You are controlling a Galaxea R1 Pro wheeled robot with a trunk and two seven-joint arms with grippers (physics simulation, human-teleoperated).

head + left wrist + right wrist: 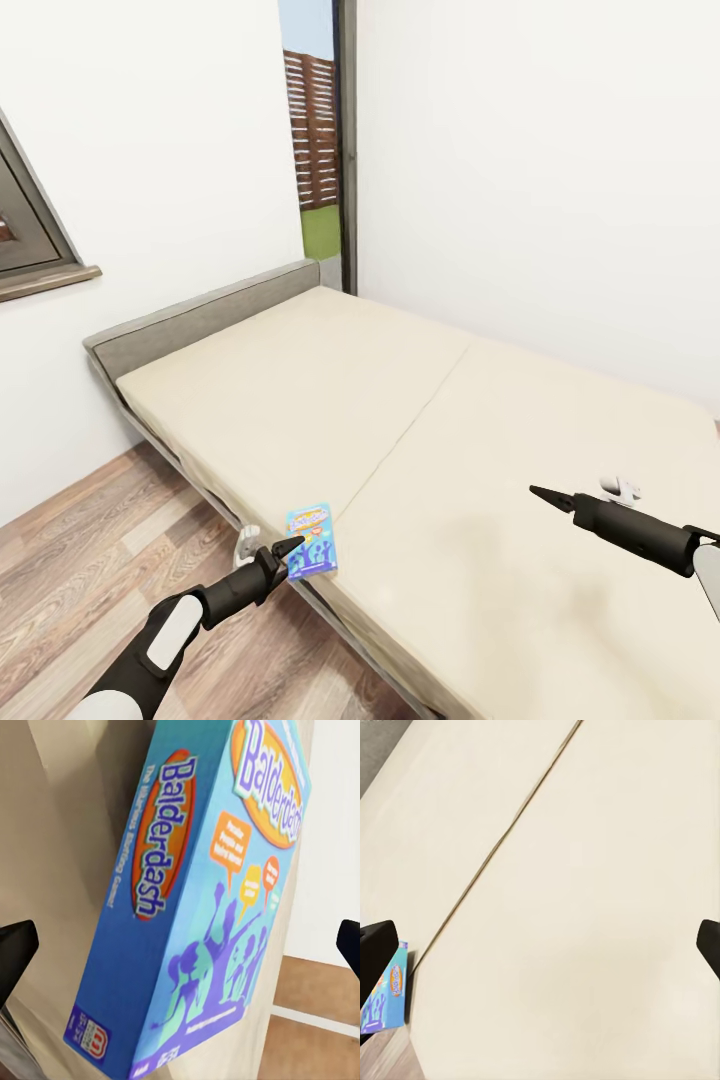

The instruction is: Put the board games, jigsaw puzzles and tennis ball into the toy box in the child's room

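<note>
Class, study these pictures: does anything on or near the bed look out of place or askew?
Yes. The blue board game sits at the very edge of the bed, apparently tipped and overhanging the floor, by the left gripper.

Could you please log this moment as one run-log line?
scene: bed | left gripper: open, at blue Balderdash board game on mattress edge | right gripper: open, over mattress

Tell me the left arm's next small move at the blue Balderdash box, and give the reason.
Probably ease the left gripper forward around the blue Balderdash board game box, then close. In the left wrist view its fingertips stand wide apart with the box between them, at the edge of the cream mattress. Contact cannot be confirmed.
</note>
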